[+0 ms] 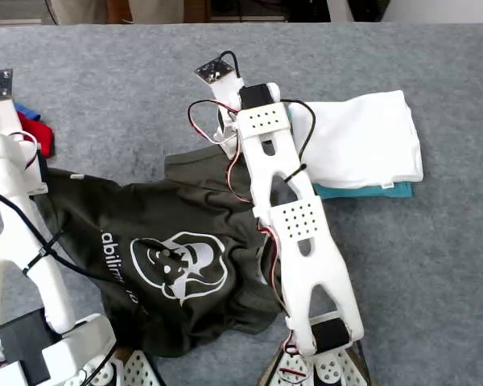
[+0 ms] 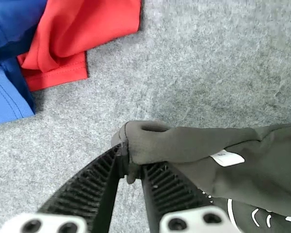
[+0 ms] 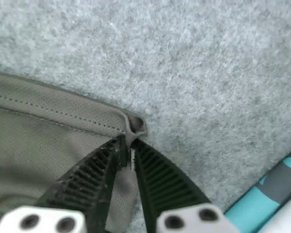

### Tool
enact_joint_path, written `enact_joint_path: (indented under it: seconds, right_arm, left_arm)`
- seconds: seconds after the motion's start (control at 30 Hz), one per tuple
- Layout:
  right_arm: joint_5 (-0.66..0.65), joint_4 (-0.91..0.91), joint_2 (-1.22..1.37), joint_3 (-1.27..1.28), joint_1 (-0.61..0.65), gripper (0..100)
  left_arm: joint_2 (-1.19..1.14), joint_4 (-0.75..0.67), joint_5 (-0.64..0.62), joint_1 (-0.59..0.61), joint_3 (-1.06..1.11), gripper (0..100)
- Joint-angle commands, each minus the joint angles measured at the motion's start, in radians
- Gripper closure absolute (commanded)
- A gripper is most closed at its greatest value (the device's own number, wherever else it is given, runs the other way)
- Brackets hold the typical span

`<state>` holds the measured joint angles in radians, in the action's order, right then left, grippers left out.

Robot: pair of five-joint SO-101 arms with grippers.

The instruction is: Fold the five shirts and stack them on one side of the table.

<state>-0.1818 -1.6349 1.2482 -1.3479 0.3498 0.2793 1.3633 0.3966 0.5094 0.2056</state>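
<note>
In the high view, the dark shirt (image 1: 177, 265) is seen spread, rumpled and print up, across the near middle of the bench (image 1: 105, 88). It is judged to be the one now being folded. The white shirt (image 1: 362, 145) is laid folded on the teal shirt (image 1: 362, 190) at the far right, presumably as the stack. The red shirt (image 1: 36, 129) and blue shirt (image 1: 26, 111) are bunched at the far left, judged to be waiting, and are partly covered by the left arm (image 1: 16, 209). The right arm (image 1: 282, 185) is stretched over the dark shirt's far edge, so the cloth beneath it is hidden.

In the left wrist view, the left tool (image 2: 131, 162) is closed tight on a bunched fold of the dark shirt's left edge, probably so that side can be lifted. A small white label is seen close by. The red and blue shirts lie well beyond.

In the right wrist view, the right tool (image 3: 129, 145) is pinched shut on a stitched corner of the dark shirt, likely the matching hold. Whether this is hem or sleeve cannot be told. A strip of the teal shirt is cut off at the edge.
</note>
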Motion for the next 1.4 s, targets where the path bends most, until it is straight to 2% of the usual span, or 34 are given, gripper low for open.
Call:
enact_joint_path:
  seconds: [0.0, 0.13, 0.23, 0.6, 0.73, 1.07, 1.27, 1.37]
  right_arm:
    - [0.009, 0.000, -0.051, -0.130, -0.028, 99.6]
    - [-0.017, -0.100, -0.120, -0.318, -0.031, 99.6]
    - [-0.041, -0.149, -0.223, -0.305, -0.024, 99.6]
    - [-0.048, -0.152, -0.829, -0.308, -0.036, 99.6]
    - [-0.046, -0.143, -1.052, -0.308, -0.038, 99.7]
    - [-0.048, -0.124, -1.409, -0.306, -0.042, 99.7]
    - [-0.051, -0.124, -1.546, -0.306, -0.044, 99.7]
    - [-0.100, -0.124, -1.589, -0.306, -0.045, 99.7]
  left_arm:
    - [0.033, -0.011, 0.003, -0.002, -0.015, 98]
    - [0.035, -0.008, -0.009, -0.003, -0.028, 98]
    - [0.035, 0.051, -0.080, -0.011, -0.097, 98]
    - [0.035, 0.396, -0.207, -0.028, -0.658, 98]
    - [0.111, 0.399, -0.264, -0.017, -0.775, 98]
    - [0.535, 0.394, -0.256, -0.025, -0.786, 98]
    - [0.648, 0.393, -0.192, -0.017, -0.787, 98]
    - [0.691, 0.393, -0.160, -0.017, -0.787, 98]
